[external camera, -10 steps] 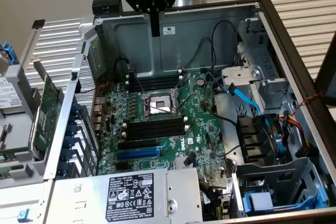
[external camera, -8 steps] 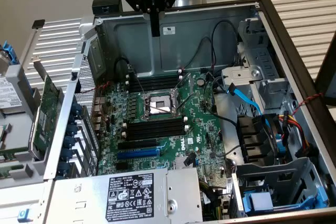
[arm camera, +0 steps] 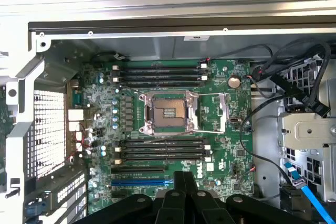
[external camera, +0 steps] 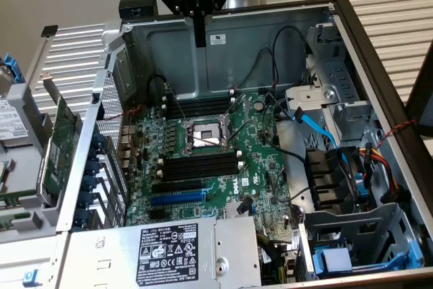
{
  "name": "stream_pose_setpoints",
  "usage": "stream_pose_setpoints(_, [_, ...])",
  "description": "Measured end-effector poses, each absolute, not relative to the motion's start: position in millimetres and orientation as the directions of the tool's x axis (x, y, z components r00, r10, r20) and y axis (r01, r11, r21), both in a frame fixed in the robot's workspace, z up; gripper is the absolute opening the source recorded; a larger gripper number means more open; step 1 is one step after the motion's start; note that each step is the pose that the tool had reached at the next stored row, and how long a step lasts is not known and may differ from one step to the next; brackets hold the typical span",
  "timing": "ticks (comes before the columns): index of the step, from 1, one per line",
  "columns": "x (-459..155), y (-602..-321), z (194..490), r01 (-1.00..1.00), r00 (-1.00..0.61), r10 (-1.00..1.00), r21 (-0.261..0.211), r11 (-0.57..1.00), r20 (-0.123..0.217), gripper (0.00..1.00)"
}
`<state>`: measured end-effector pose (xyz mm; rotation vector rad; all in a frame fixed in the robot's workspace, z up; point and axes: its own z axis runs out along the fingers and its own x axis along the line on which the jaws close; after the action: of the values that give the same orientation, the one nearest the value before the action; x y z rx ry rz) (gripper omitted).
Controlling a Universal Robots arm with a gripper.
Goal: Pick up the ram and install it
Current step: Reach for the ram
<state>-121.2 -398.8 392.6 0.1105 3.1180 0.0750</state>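
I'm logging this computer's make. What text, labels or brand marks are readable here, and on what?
"DELL": white print on the green motherboard.
Black label on the silver power-supply box: white print and symbols, too small to read.
White sticker on the grey case wall: too small to read.

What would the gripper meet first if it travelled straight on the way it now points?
Probably the motherboard, near the memory slots by the blue expansion slot; the gripper points down into the case, depth unclear.
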Motion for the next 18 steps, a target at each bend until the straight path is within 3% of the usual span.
stream_pose_setpoints(18, [-156, -399, 393, 0.070, -0.997, 0.071, 0.049, 0.996, -0.020, 0.10])
